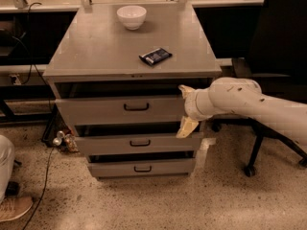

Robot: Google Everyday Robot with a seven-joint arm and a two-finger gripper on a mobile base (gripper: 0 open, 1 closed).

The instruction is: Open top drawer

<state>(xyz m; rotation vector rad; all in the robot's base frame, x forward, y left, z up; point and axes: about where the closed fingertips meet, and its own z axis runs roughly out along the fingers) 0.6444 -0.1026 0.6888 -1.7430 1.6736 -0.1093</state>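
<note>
The top drawer [96, 111] is the tallest grey front of three in a grey metal cabinet [129, 51], with a small dark pull handle [136, 107] at mid-front. It stands slightly out, with a dark gap above it. My gripper [186, 108] is on a white arm coming from the right and sits at the right end of the top drawer's front. It is open: one yellowish fingertip [184, 88] is near the front's top edge and the other reaches below its bottom edge. The two shorter drawers [139, 143] below also stand slightly out.
A white bowl [131, 16] and a dark packet [155, 56] lie on the cabinet top. A black office chair [280, 47] stands at the right behind my arm. A person's shoe [14, 208], cables and small cans [62, 140] are on the floor at the left.
</note>
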